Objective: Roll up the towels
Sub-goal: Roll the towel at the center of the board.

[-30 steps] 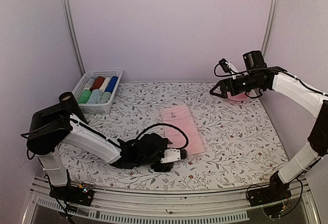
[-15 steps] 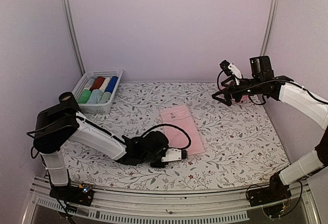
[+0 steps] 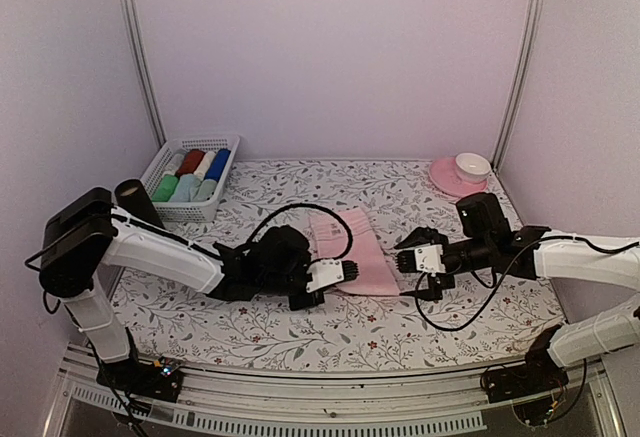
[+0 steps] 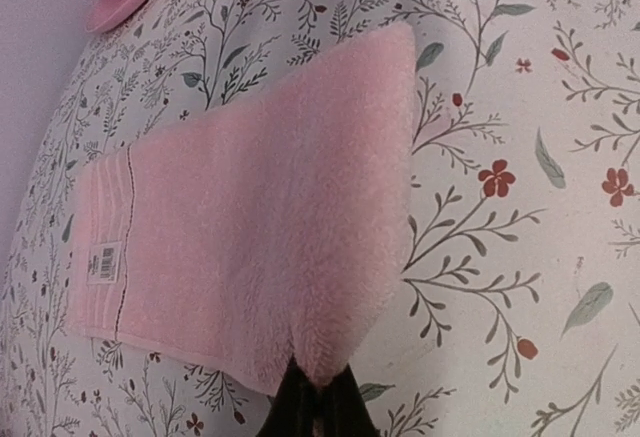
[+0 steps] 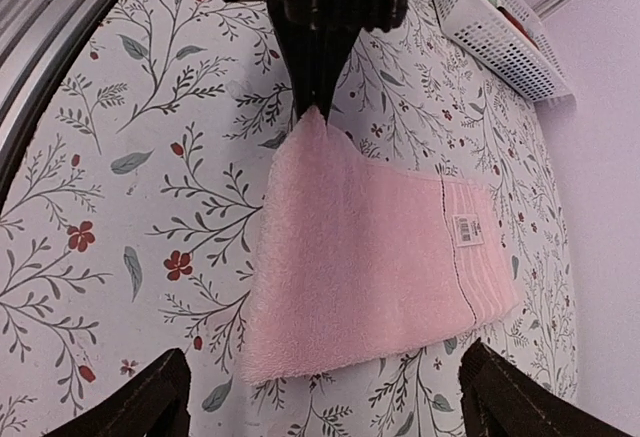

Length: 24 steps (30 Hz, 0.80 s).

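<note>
The pink towel is lying flat in the middle of the table. It runs far to near at a slight angle, and its label is at the far end.

The left gripper is down low at the towel's near left corner. Its jaws are squeezed together on that corner, and in the left wrist view the terry bunches up a bit right at the black tips.

The right gripper is low over the table, just beside the towel's near right corner. Its fingers are spread wide apart with nothing between them. From its own camera the near right corner sits inside that gap, but I can't tell if anything is touching it.

Over at the far left there's a white basket holding rolled cloths: green, pale, dark red and blue ones packed side by side. At the far right a pink saucer has a white cup on it, just behind the right arm.
</note>
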Available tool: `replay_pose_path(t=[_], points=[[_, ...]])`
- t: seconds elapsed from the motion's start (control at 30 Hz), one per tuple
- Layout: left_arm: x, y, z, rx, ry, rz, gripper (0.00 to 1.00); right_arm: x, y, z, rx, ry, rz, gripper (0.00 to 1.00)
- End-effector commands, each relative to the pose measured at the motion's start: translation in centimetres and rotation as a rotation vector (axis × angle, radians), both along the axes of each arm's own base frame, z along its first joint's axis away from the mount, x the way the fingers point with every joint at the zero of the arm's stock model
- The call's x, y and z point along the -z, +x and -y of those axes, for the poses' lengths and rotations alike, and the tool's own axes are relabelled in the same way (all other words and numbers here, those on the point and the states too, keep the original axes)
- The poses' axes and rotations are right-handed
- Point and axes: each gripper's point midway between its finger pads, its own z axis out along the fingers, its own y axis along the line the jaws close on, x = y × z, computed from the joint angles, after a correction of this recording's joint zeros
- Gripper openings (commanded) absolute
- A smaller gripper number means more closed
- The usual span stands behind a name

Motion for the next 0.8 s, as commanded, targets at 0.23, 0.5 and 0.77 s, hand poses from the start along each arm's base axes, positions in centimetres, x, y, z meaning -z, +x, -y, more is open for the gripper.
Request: replay_pose_path(t=[0.23, 0.5, 0.77], points=[[0.7, 0.5, -0.9, -0.038, -0.095, -0.178, 0.0, 5.0, 0.4, -1.8, -0.039, -0.164, 0.183, 0.9], [1.6, 0.9, -1.0, -0.049, -0.091, -0.219, 0.0, 7.2, 2.0, -2.5, 0.061, -0.232, 0.305, 0.9], [1.7, 1.0, -1.0, -0.046, -0.099, -0.235, 0.01, 9.1, 1.8, -2.2, 0.084, -0.279, 0.364, 0.69]])
